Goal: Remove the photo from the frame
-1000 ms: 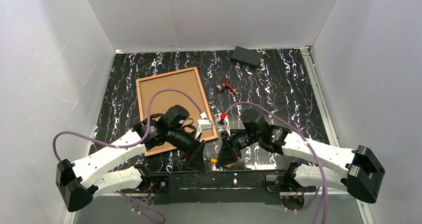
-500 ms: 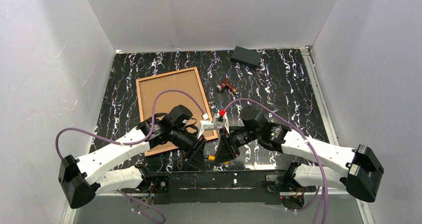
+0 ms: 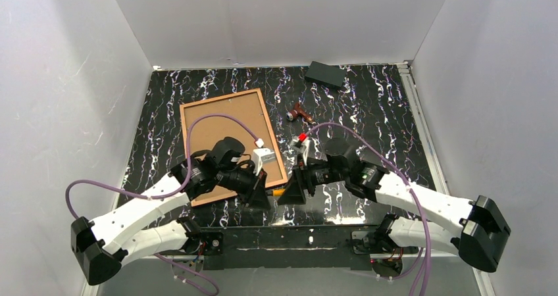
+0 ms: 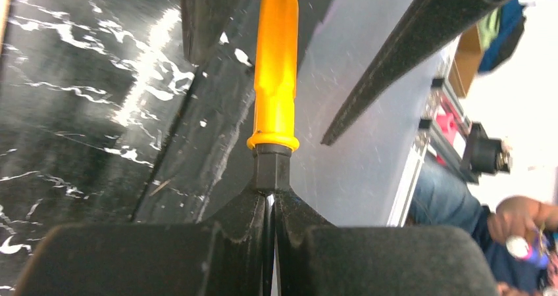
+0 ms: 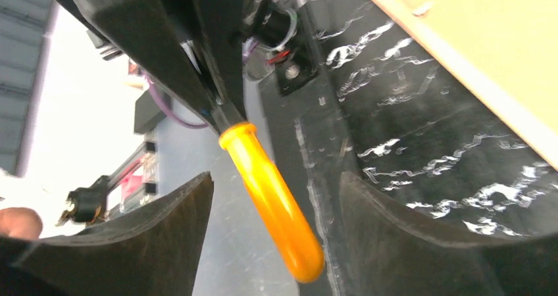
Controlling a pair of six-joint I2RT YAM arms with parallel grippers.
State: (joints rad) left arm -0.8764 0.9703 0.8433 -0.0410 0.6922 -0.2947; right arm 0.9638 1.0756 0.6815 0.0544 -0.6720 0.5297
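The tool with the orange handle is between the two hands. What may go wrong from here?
1. The left hand pinches only the short black neck of the tool, at its fingertips; the long orange handle may tilt or slip out.
2. The right hand stands open around that handle; a finger may knock it when pulling away.
3. Both hands work beside the near corner of the frame; a dropped tool may strike it.

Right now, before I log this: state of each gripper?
Left gripper: shut on the black end of the orange plastic-handled tool.
Right gripper: open, straddling that handle.
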